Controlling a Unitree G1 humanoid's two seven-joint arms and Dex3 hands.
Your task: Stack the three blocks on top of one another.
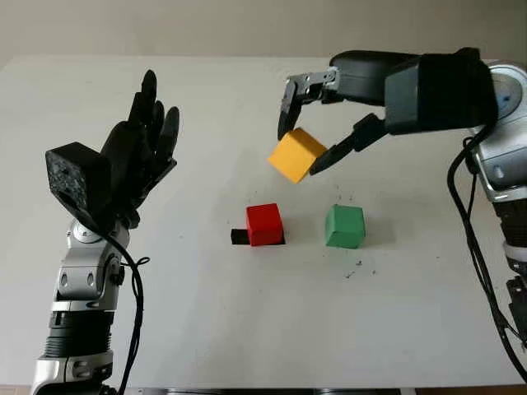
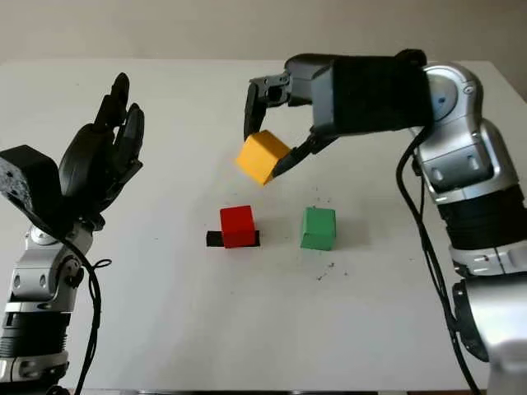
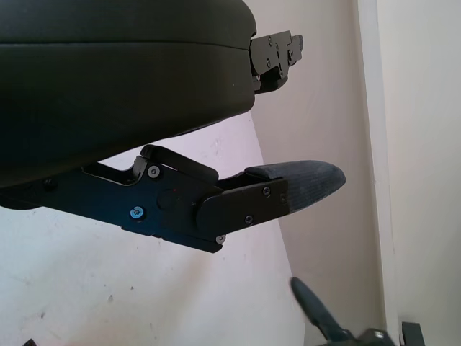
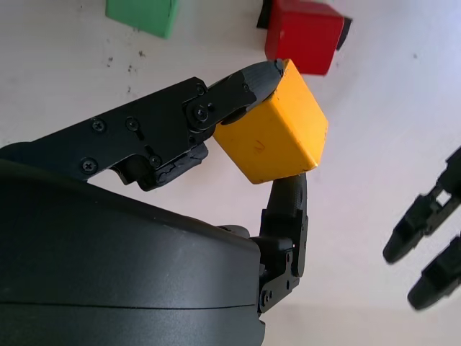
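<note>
Aloft: yellow block in the right hand's pinch

Fingertips (image 4: 263, 76) press opposite faces of the yellow block (image 1: 296, 154), which sits tilted between them, clear of the table (image 1: 247, 329). The right hand (image 1: 311, 136) grips it above and just behind the red block (image 1: 264, 224) and green block (image 1: 344, 226), which stand side by side, apart, on the table. The left hand (image 1: 136, 152) is raised at the left, open.
</note>
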